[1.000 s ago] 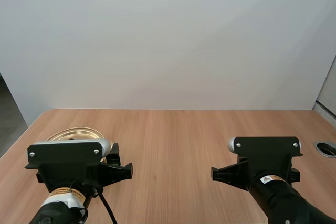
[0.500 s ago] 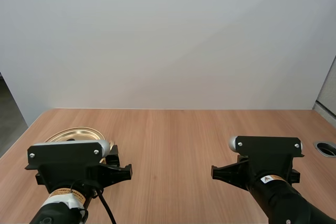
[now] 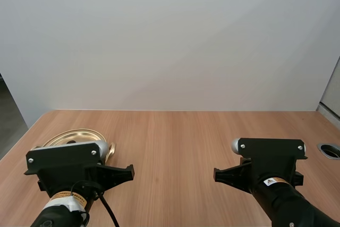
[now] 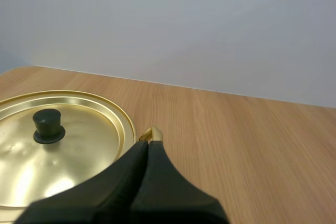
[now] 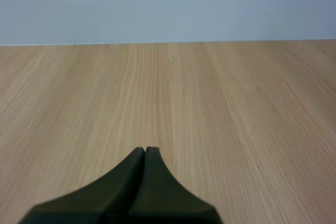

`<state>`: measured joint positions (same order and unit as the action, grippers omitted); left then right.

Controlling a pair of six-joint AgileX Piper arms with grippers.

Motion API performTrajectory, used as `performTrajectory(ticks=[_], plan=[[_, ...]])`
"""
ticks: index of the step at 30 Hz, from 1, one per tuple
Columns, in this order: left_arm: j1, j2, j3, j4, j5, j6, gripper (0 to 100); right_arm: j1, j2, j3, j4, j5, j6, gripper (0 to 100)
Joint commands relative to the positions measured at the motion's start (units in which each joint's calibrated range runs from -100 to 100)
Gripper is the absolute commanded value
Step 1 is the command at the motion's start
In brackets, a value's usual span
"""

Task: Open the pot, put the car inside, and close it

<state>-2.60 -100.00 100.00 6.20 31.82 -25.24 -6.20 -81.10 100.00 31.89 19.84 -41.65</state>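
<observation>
A gold pot (image 4: 63, 156) sits at the table's left with its lid (image 3: 74, 137) on; the lid carries a black knob (image 4: 48, 125). A gold side handle (image 4: 152, 132) sticks out of the pot toward the table's middle. My left gripper (image 4: 147, 145) is shut on nothing, a single dark wedge whose tip lies just short of that handle. My right gripper (image 5: 145, 151) is likewise shut and empty, low over bare wood at the table's right. In the high view my left arm (image 3: 66, 166) hides the near side of the pot, and my right arm (image 3: 271, 158) is at the near right.
The wooden table (image 3: 175, 142) stretches to a plain white wall behind. A round cable opening (image 3: 330, 150) sits in the table at its right edge. Open wood lies between the two arms.
My left gripper's fingers have come together, and their tips beside the wrist mount have dropped out of sight in the high view. More of the gold lid shows. The right arm is unchanged.
</observation>
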Motion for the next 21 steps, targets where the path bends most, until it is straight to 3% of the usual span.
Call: performTrajectory(ticks=[1,6,12,17,21], plan=[[-0.02,0.0,0.0,0.0,-0.2,0.0,0,0.0,0.1,0.0,0.0,0.1,0.0,0],[-0.02,0.0,0.0,0.0,-0.2,0.0,0,1.3,-2.8,0.0,-1.1,1.8,0.0,0],[-0.02,0.0,0.0,0.0,-0.2,0.0,0,5.9,-18.4,0.0,-7.6,13.2,2.6,0],[-0.02,0.0,0.0,0.0,-0.2,0.0,0,6.0,-18.9,0.0,-16.0,13.4,13.9,0],[-0.02,0.0,0.0,0.0,-0.2,0.0,0,6.0,-18.9,0.0,-17.7,15.0,21.6,0]])
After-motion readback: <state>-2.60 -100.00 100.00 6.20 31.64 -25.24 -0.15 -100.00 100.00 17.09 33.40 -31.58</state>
